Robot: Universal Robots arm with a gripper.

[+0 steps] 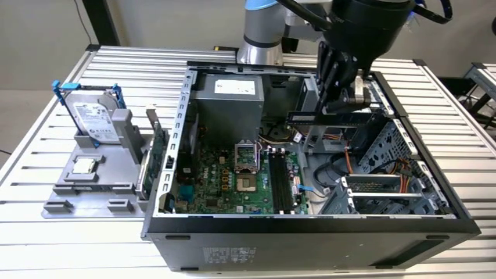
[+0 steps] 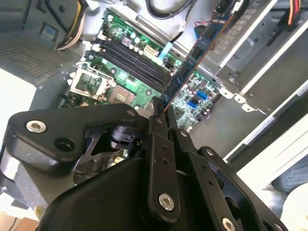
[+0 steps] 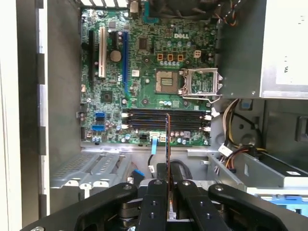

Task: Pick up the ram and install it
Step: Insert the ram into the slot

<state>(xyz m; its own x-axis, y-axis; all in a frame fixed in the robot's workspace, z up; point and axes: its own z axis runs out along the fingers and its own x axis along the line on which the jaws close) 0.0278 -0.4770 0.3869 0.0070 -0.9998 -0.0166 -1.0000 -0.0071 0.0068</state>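
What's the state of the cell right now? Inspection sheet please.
Surface: ribbed metal table carrying an open black computer case on its side.
Job's things: long, narrow ram stick held clear of the black memory slots, which are unoccupied.
Clutter: silver hard drive with blue rails standing in a grey holder; green expansion card upright beside the case.
Grippers: black gripper shut on the ram.
Cables: coloured wire bundle by the grey power supply; blue cable near the slots.
Surroundings: another slatted surface at the exterior view's right.
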